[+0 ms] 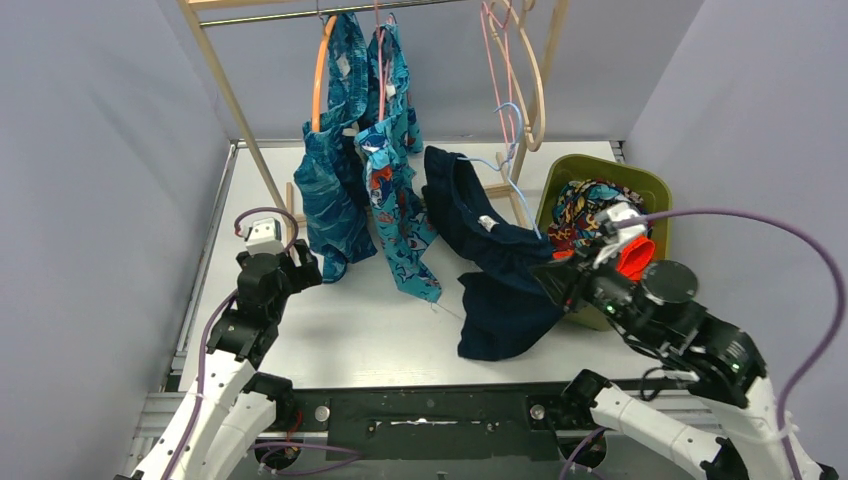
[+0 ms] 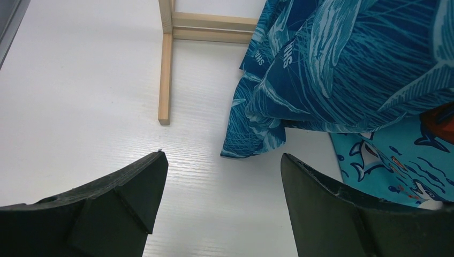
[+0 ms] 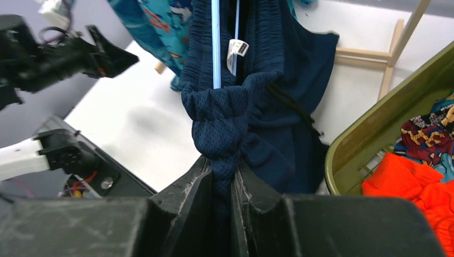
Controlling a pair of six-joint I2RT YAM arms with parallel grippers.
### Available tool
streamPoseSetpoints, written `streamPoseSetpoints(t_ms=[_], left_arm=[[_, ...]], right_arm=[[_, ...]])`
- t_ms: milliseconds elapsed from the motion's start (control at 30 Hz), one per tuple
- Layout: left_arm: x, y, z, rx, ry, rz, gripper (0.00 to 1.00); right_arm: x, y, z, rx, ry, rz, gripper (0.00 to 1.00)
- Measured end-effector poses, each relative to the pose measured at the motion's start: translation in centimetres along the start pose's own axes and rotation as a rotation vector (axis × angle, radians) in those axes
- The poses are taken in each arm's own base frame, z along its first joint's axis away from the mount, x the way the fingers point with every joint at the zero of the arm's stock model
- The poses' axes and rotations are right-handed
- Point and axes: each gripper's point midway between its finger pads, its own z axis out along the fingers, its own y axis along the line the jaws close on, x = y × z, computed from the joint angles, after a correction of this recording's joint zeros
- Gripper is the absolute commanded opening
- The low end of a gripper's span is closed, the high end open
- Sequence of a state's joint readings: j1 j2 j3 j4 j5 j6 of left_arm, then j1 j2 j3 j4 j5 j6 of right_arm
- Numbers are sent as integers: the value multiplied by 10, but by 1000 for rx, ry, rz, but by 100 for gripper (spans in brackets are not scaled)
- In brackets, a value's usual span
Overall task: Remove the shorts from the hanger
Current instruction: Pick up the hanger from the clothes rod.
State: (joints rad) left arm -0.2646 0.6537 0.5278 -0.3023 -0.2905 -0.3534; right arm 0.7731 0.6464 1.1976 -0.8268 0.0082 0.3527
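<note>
My right gripper [image 1: 556, 277] [image 3: 222, 174] is shut on a bunched fold of the navy shorts [image 1: 490, 260] [image 3: 235, 107], which still hang on a light blue hanger [image 1: 510, 175] [image 3: 215, 43] pulled down off the rack. Teal leaf-print shorts [image 1: 330, 190] [image 2: 342, 69] hang on an orange hanger [image 1: 318, 70]. Turquoise cartoon-print shorts [image 1: 400, 200] [image 2: 396, 160] hang on a pink hanger [image 1: 379, 45]. My left gripper [image 1: 305, 268] [image 2: 222, 184] is open and empty, low over the table just left of the leaf-print shorts.
An olive bin [image 1: 640, 185] [image 3: 369, 134] at the right holds the orange-red shorts [image 1: 634, 256] [image 3: 412, 184] and the multicolour patterned shorts [image 1: 585, 205] [image 3: 428, 139]. The wooden rack [image 1: 235, 100] has a foot [image 2: 166, 80] on the table. Empty pink hangers [image 1: 498, 60] hang at the right.
</note>
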Motion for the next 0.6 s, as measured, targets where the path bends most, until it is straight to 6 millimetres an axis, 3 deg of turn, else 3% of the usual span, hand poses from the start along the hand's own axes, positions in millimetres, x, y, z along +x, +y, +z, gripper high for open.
streamPoseSetpoints(t_ms=[167, 300, 400, 600], left_arm=[[-2, 0, -2, 3, -10, -3, 77], [-3, 0, -2, 3, -12, -4, 77], [-3, 0, -2, 3, -12, -4, 77], [-5, 2, -2, -7, -21, -6, 77]], right_arm=[[-28, 11, -47, -43, -27, 17, 0], [-32, 23, -63, -114, -17, 12, 0], [-16, 37, -59, -207, 56, -21, 0], [49, 62, -24, -410, 295, -94, 0]])
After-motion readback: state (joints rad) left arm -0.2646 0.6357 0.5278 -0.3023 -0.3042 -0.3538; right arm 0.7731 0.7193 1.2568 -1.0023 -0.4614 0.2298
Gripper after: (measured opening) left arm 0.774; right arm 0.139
